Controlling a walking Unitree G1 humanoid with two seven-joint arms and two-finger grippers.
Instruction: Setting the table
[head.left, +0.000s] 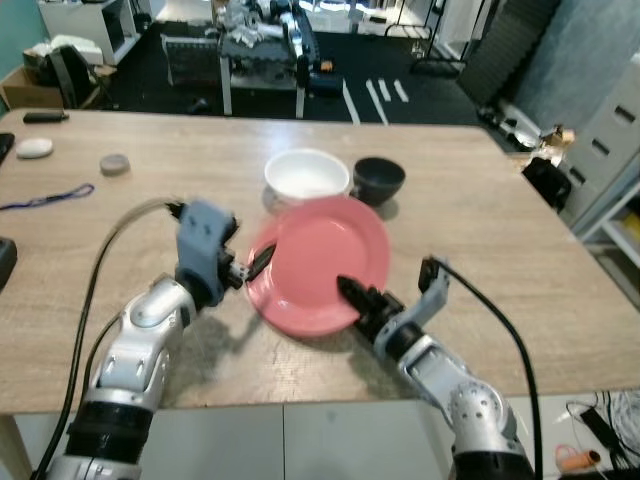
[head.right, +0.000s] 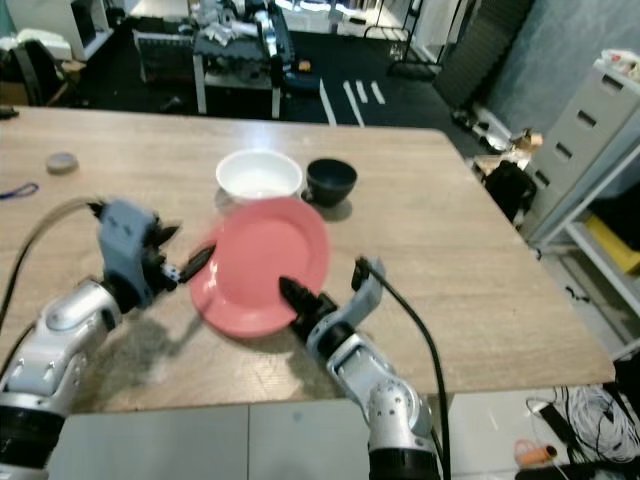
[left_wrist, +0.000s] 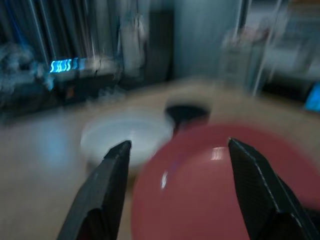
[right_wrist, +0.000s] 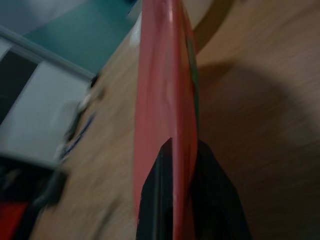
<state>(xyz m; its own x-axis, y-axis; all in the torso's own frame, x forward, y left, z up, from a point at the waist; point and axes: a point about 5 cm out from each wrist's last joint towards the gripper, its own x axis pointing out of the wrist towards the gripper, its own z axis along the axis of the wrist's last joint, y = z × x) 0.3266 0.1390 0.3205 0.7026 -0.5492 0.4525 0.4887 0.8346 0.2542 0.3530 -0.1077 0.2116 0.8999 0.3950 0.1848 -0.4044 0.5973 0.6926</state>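
No brand, label or writing can be read on anything here.

A round pink plastic plate (head.left: 320, 265) is held up, tilted, above the front of the light wood-grain counter (head.left: 480, 240). The right hand (head.left: 352, 292) grips the plate's near rim, one black finger above the rim and one below; in the right wrist view the plate (right_wrist: 162, 100) runs edge-on between those two fingers (right_wrist: 160, 200). The left hand (head.left: 258, 262) is at the plate's left edge with its two black fingers spread apart, and in the left wrist view one finger (left_wrist: 102, 192) stands on either side of the blurred plate (left_wrist: 220, 185); whether they touch the rim cannot be told.

Just behind the plate stand a round white bowl (head.left: 306, 176) and, to its right, a small round black bowl (head.left: 379, 179), the two close together. The plate's far rim overlaps the white bowl's front in the head views.

Toward the counter's left side lie a small grey disc (head.left: 115, 163), a white oval object (head.left: 34, 148), a flat black object (head.left: 46, 117) and a blue cord (head.left: 45, 199), all well apart from the plate.
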